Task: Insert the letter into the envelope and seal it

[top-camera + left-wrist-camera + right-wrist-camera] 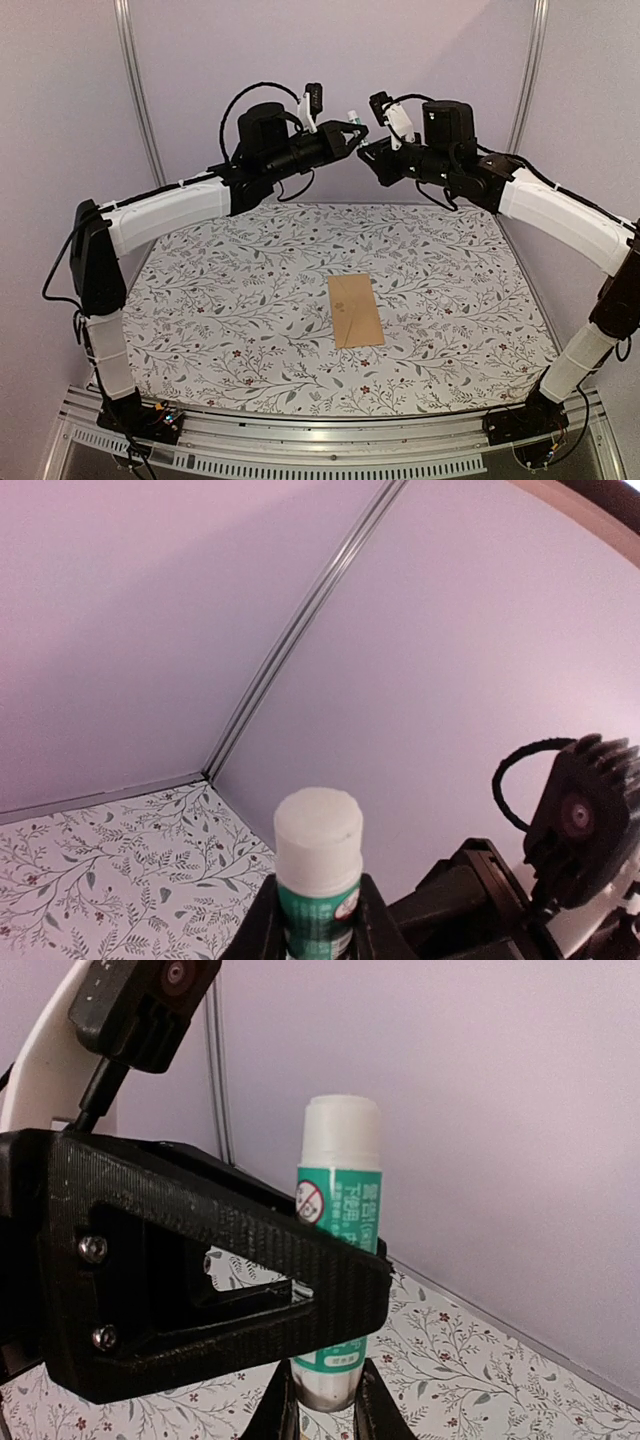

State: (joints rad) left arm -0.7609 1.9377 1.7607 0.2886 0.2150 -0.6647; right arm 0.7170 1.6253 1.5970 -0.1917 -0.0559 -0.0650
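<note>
The tan envelope [355, 310] lies flat on the flowered table, right of centre. The letter is not in view. High above the table's far edge, both arms meet at a green glue stick with a white cap [352, 117]. My left gripper [354, 129] is shut on the glue stick's body [318, 880], with the white cap poking out past the left gripper's [318, 925] fingers. My right gripper [366, 150] is shut on the bottom end of the glue stick [340, 1200], the right gripper's [325, 1410] fingers on either side. The left gripper's black finger [220, 1280] crosses the stick's middle.
The flowered tablecloth [220, 290] covers the table. Lilac walls with metal corner posts [135, 90] enclose the back and sides. An aluminium rail [330, 440] runs along the near edge between the arm bases.
</note>
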